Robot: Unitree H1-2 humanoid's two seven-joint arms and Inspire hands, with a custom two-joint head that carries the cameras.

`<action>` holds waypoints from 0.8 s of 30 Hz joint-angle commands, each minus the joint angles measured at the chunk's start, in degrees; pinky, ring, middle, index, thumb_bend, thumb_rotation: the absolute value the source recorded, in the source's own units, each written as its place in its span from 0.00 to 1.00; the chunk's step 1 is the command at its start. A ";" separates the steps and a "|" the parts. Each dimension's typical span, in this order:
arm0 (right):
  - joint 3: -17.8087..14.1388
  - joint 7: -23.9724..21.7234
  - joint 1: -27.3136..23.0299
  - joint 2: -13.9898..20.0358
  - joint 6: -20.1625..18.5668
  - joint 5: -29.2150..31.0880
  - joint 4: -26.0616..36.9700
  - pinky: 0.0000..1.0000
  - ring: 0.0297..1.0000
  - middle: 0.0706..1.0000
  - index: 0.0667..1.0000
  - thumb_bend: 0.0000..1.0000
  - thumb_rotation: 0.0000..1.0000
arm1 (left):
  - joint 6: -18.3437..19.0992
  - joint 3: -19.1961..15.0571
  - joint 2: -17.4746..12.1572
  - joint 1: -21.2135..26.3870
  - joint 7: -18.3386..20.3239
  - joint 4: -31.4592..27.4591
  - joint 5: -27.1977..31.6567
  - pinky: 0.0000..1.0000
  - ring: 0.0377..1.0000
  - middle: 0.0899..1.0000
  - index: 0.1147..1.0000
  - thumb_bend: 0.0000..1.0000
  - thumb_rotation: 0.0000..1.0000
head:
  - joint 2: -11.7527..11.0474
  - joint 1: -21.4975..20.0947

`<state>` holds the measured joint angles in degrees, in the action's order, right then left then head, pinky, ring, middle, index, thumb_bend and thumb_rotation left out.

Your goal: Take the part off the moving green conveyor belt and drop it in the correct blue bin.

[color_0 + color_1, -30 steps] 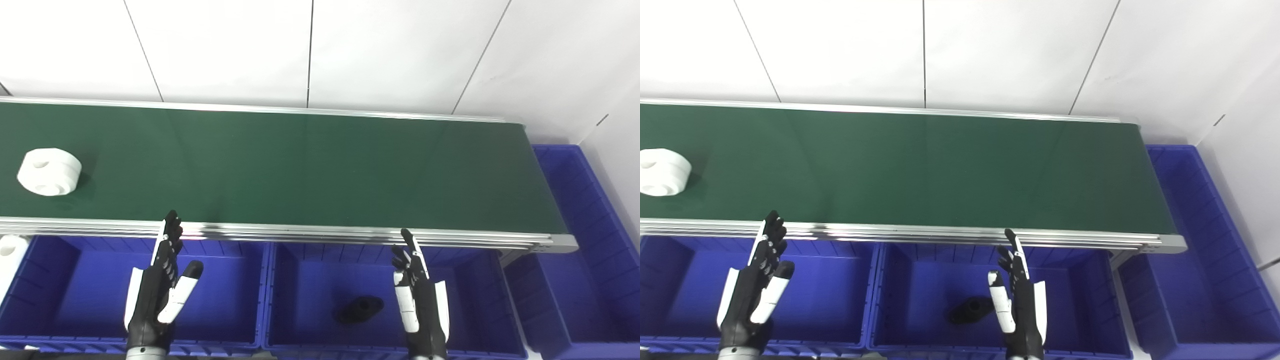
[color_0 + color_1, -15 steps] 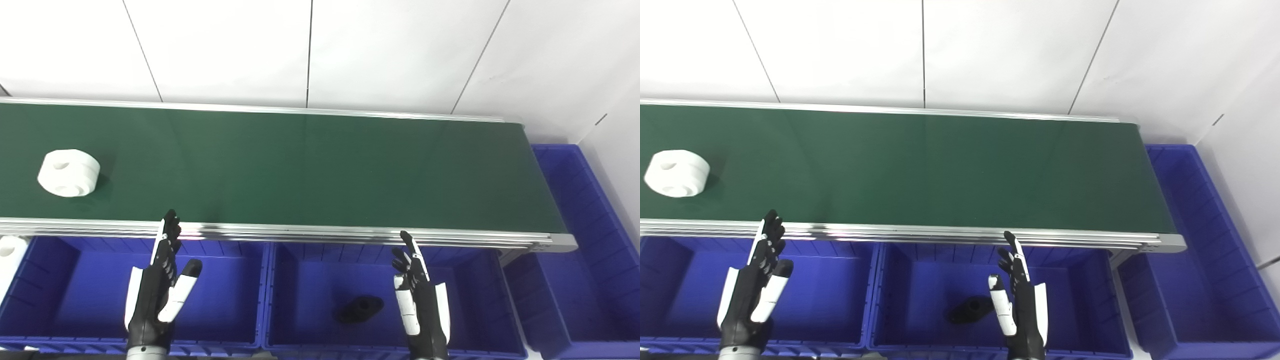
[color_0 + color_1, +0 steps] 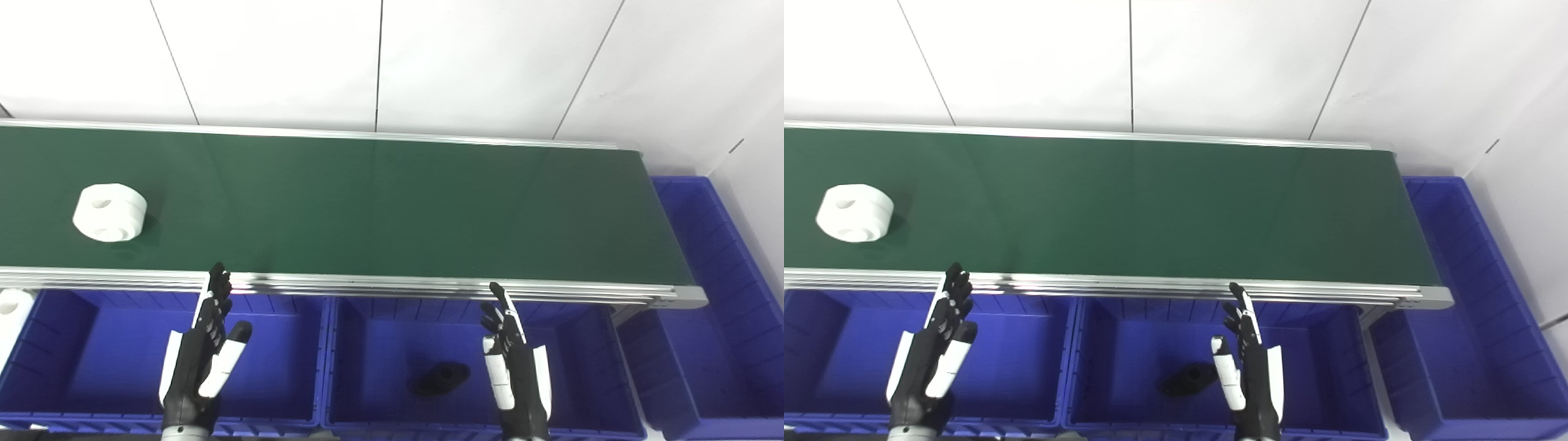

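Both hands, left [image 3: 199,361] and right [image 3: 517,373], hover empty above bins [image 3: 269,404], fingers spread; white part [image 3: 110,212] on belt [image 3: 392,208] (far left).

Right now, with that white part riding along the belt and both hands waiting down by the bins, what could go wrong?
1. Timing: the white part rides the green belt, while the open left hand is below the belt's rail; a late reach could miss it.
2. Sorting: the middle bin holds a black part, so dropping the white part there would probably be wrong.
3. The left hand could clip the rail when rising.
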<state>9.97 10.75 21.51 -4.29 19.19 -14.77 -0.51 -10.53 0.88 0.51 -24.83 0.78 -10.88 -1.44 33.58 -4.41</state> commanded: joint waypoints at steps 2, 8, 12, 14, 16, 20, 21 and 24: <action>-0.38 -0.29 -0.87 0.52 4.06 0.96 0.25 0.87 0.90 0.98 0.94 0.65 1.00 | -3.41 0.38 0.03 0.86 -0.01 -0.49 -0.01 0.98 0.99 0.99 1.00 0.68 0.77 | -0.48 1.38; -1.14 -1.03 -1.18 1.93 3.91 2.79 -0.06 0.86 0.91 0.98 0.97 0.66 1.00 | -2.70 0.36 -0.59 0.94 -0.17 -4.72 -1.59 0.97 0.96 0.97 1.00 0.73 0.74 | -1.64 5.01; -1.82 -1.36 -1.51 2.49 3.28 3.46 -0.09 0.86 0.91 0.97 0.98 0.68 1.00 | -2.35 -0.79 -4.70 2.44 0.82 -8.46 -6.66 0.89 0.92 0.91 0.84 0.79 0.69 | -1.98 6.57; -2.09 -1.56 -1.78 2.60 3.16 3.43 -0.32 0.85 0.91 0.97 0.98 0.67 1.00 | -0.81 -1.52 -7.61 4.25 1.86 -9.88 -7.95 0.89 0.92 0.89 0.81 0.85 0.65 | -1.86 6.80; -2.31 -1.79 -2.12 2.78 3.19 3.42 -0.62 0.85 0.91 0.97 0.98 0.67 1.00 | 2.21 -2.01 -10.38 6.36 3.28 -11.09 -8.92 0.91 0.93 0.90 0.83 0.89 0.63 | -1.40 7.28; -2.82 -2.42 -2.74 3.10 2.63 4.26 -0.90 0.86 0.90 0.96 0.98 0.69 1.00 | 7.07 -2.17 -16.82 11.70 6.68 -13.18 -15.52 0.90 0.92 0.89 0.83 0.87 0.65 | -0.67 8.40; -2.96 -2.61 -2.85 3.16 2.33 4.54 -0.90 0.86 0.90 0.96 0.98 0.69 1.00 | 8.23 -2.23 -19.19 13.84 8.14 -13.58 -17.42 0.89 0.91 0.89 0.82 0.86 0.65 | -0.50 8.81; -3.42 -2.97 -3.24 3.33 2.18 5.17 -1.30 0.89 0.91 0.96 0.98 0.69 1.00 | 11.68 -2.41 -24.29 18.89 11.97 -13.49 -20.54 0.85 0.89 0.87 0.81 0.85 0.60 | -0.02 9.35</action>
<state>6.85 8.20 18.75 -1.12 20.12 -10.06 -2.41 0.05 -1.00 -21.88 -8.45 11.74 -22.59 -20.72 33.31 4.66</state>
